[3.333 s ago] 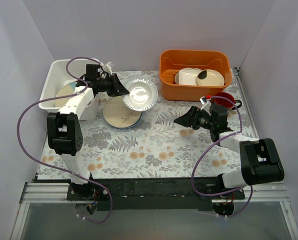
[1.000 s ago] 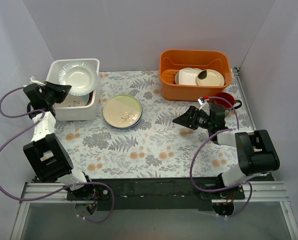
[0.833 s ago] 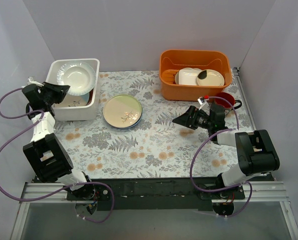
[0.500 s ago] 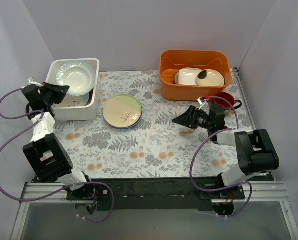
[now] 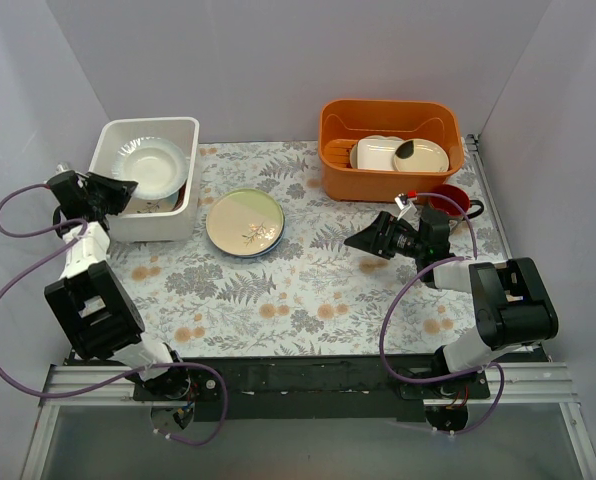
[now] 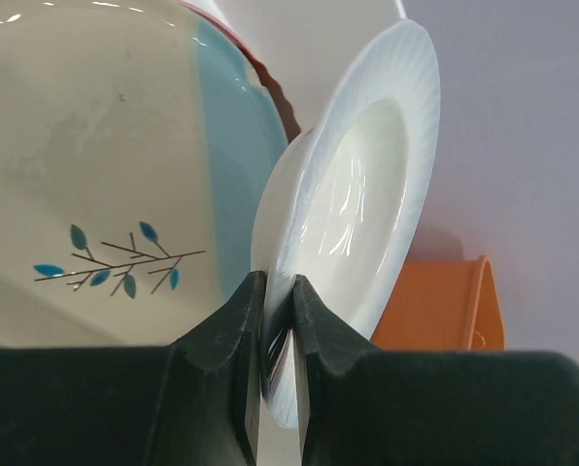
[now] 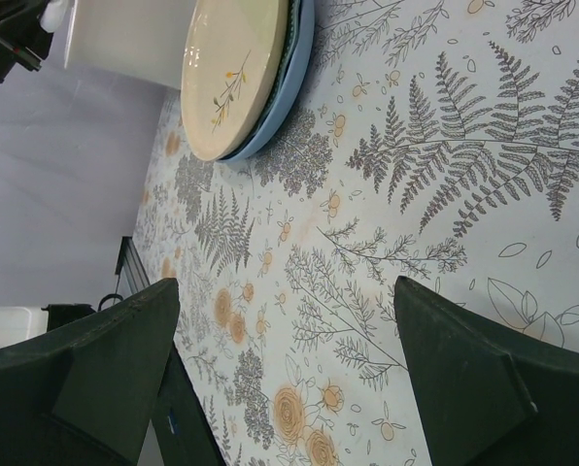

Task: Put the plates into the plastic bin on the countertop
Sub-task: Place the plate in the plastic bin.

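Note:
The silvery white plate (image 5: 154, 162) lies tilted inside the white plastic bin (image 5: 148, 124) at the back left of the countertop (image 5: 308, 290). My left gripper (image 5: 124, 189) is shut on that plate's near rim; in the left wrist view the gripper (image 6: 275, 291) pinches the ribbed white plate (image 6: 367, 204). Beneath it lie a cream plate with a blue leaf sprig (image 6: 85, 184) and a red-brown rim (image 6: 270, 87). A cream-green plate on a blue one (image 5: 245, 221) rests on the countertop. My right gripper (image 5: 363, 240) hovers open and empty over the print (image 7: 285, 311).
An orange tub (image 5: 390, 150) with cream dishes stands at the back right, and a red mug (image 5: 450, 200) sits just in front of it. The right wrist view shows the plate stack (image 7: 236, 73) and the bin's corner (image 7: 124, 39) ahead.
The white plate has come down from above the bin's rim into the bin, still pinched by my left gripper. The right arm has stayed put.

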`<control>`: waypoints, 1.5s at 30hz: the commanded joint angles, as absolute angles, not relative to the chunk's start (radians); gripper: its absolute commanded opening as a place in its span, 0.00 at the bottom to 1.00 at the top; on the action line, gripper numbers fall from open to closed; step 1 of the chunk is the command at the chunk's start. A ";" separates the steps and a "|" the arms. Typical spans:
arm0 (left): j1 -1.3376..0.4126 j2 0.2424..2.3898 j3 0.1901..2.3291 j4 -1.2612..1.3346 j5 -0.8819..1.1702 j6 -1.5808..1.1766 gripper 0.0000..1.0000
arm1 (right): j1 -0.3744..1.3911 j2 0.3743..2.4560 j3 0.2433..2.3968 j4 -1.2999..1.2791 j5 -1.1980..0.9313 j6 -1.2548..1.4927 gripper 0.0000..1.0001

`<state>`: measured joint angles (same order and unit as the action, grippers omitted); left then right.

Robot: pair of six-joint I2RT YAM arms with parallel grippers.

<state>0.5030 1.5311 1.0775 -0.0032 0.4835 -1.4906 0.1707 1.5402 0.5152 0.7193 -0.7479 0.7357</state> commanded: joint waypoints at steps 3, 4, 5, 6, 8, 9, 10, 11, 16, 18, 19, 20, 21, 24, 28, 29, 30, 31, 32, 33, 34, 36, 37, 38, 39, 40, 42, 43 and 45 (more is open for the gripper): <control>0.509 1.537 1.161 -0.035 0.414 -1.457 0.00 | 0.178 1.545 0.549 0.781 -0.772 0.744 0.98; 0.509 1.552 1.167 -0.044 0.404 -1.451 0.00 | 0.178 1.546 0.549 0.782 -0.773 0.744 0.98; 0.506 1.560 1.176 -0.055 0.394 -1.436 0.00 | 0.178 1.546 0.549 0.785 -0.775 0.745 0.98; 0.502 1.569 1.186 -0.083 0.390 -1.424 0.00 | 0.178 1.546 0.549 0.788 -0.776 0.747 0.98; 0.492 1.600 1.213 -0.106 0.374 -1.402 0.00 | 0.178 1.548 0.549 0.793 -0.779 0.752 0.98; 0.491 1.612 1.222 -0.124 0.374 -1.399 0.00 | 0.179 1.548 0.548 0.796 -0.781 0.753 0.98; 0.488 1.620 1.232 -0.129 0.374 -1.394 0.00 | 0.179 1.546 0.548 0.796 -0.781 0.755 0.98; 0.482 1.637 1.238 -0.141 0.376 -1.388 0.00 | 0.178 1.546 0.548 0.798 -0.782 0.756 0.98; 0.468 1.641 1.247 -0.152 0.362 -1.376 0.00 | 0.178 1.540 0.546 0.796 -0.784 0.756 0.98; 0.468 1.640 1.247 -0.153 0.367 -1.371 0.06 | 0.178 1.540 0.548 0.796 -0.785 0.756 0.98; 0.466 1.641 1.250 -0.155 0.365 -1.370 0.08 | 0.178 1.542 0.546 0.798 -0.785 0.756 0.98; 0.463 1.641 1.252 -0.156 0.364 -1.368 0.11 | 0.179 1.542 0.546 0.796 -0.785 0.756 0.98; 0.462 1.640 1.252 -0.160 0.361 -1.367 0.19 | 0.179 1.542 0.546 0.796 -0.785 0.756 0.98; 0.462 1.638 1.262 -0.179 0.342 -1.364 0.41 | 0.178 1.543 0.549 0.798 -0.787 0.756 0.98; 0.456 1.626 1.275 -0.201 0.321 -1.354 0.59 | 0.179 1.543 0.549 0.798 -0.790 0.756 0.98; 0.456 1.623 1.276 -0.206 0.315 -1.356 0.63 | 0.179 1.543 0.551 0.796 -0.790 0.756 0.98; 0.457 1.623 1.282 -0.213 0.307 -1.355 0.68 | 0.179 1.545 0.551 0.796 -0.790 0.756 0.98; 0.456 1.618 1.284 -0.221 0.292 -1.355 0.79 | 0.179 1.545 0.549 0.796 -0.790 0.756 0.98; 0.456 1.615 1.287 -0.228 0.287 -1.351 0.83 | 0.179 1.546 0.549 0.796 -0.790 0.758 0.98; 0.454 1.611 1.289 -0.232 0.284 -1.351 0.86 | 0.178 1.549 0.549 0.799 -0.792 0.758 0.98; 0.453 1.606 1.287 -0.233 0.273 -1.350 0.92 | 0.179 1.549 0.551 0.801 -0.793 0.759 0.98; 0.451 1.588 1.284 -0.233 0.267 -1.348 0.98 | 0.179 1.548 0.549 0.802 -0.793 0.761 0.98; 0.448 1.583 1.282 -0.235 0.264 -1.345 0.98 | 0.179 1.546 0.549 0.801 -0.793 0.759 0.98; 0.446 1.571 1.282 -0.235 0.256 -1.344 0.98 | 0.179 1.548 0.549 0.801 -0.793 0.761 0.98; 0.443 1.563 1.281 -0.233 0.252 -1.342 0.98 | 0.179 1.548 0.549 0.801 -0.793 0.761 0.98; 0.440 1.556 1.279 -0.235 0.247 -1.342 0.98 | 0.179 1.548 0.551 0.802 -0.792 0.759 0.98; 0.437 1.542 1.278 -0.236 0.235 -1.339 0.98 | 0.179 1.551 0.549 0.802 -0.793 0.759 0.98; 0.434 1.534 1.276 -0.236 0.227 -1.336 0.98 | 0.178 1.552 0.551 0.804 -0.793 0.761 0.98; 0.431 1.514 1.272 -0.239 0.197 -1.335 0.98 | 0.179 1.554 0.551 0.805 -0.795 0.759 0.98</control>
